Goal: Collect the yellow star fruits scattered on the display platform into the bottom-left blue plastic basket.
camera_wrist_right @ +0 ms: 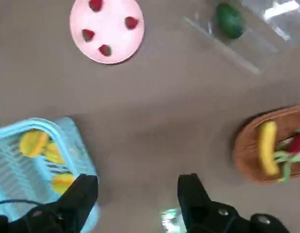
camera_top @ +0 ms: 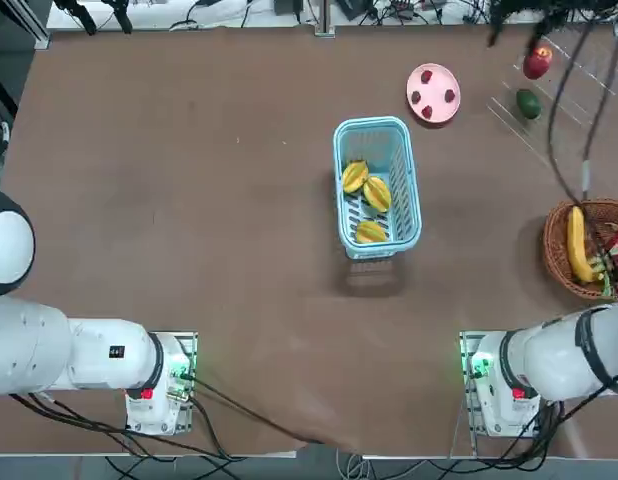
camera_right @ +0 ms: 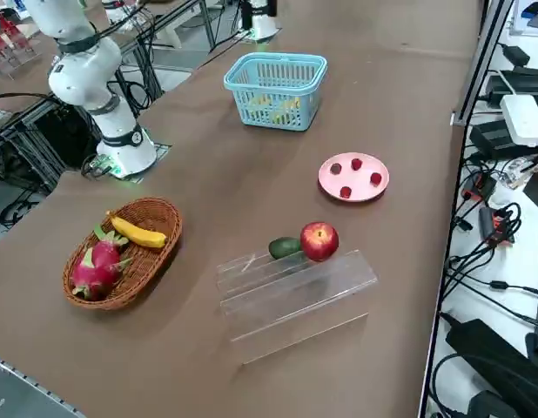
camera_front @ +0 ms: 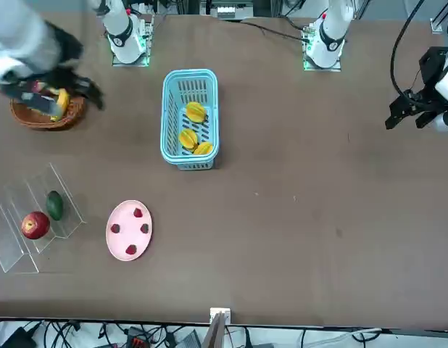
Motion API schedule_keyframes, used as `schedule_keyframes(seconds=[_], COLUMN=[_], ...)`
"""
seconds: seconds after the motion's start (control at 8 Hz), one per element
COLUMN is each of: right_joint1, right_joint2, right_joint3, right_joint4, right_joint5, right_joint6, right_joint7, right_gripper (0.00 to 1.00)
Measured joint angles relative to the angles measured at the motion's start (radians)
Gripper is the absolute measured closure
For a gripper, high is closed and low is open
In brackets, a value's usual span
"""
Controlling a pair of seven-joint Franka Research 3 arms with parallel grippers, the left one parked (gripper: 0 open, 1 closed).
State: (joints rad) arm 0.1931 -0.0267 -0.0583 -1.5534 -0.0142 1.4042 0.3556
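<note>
Looking down, you saw all three star fruits (camera_top: 366, 202) lying in the blue basket (camera_top: 409, 185) mid-bench, off the rack (camera_right: 295, 292). Your right pincer (camera_wrist_right: 138, 194) hung empty, fingers wide apart, above the bench between the wicker and blue baskets.

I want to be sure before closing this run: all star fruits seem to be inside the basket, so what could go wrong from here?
1. The open right gripper hangs above the bench beside the blue plastic basket; a low move might nudge it and shake the three star fruits.
2. The wicker basket with the banana sits near the right arm's base, so a wide swing might clip it.
</note>
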Motion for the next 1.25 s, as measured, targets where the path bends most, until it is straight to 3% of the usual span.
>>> schedule_keyframes(seconds=[0.25,0.5,0.88,1.25], right_joint1=[-0.093,-0.113,-0.111,-0.112], right_joint2=[0.0,-0.011,-0.027,0.004], right_joint3=[-0.002,-0.002,0.019,0.028], right_joint4=[0.037,0.045,0.047,0.046], right_joint5=[-0.001,0.0,0.0,0.0], right_joint6=[-0.078,-0.131,-0.138,-0.05], right_joint7=[-0.224,-0.348,-0.359,-0.363], right_gripper=[0.0,0.0,0.0,0.0])
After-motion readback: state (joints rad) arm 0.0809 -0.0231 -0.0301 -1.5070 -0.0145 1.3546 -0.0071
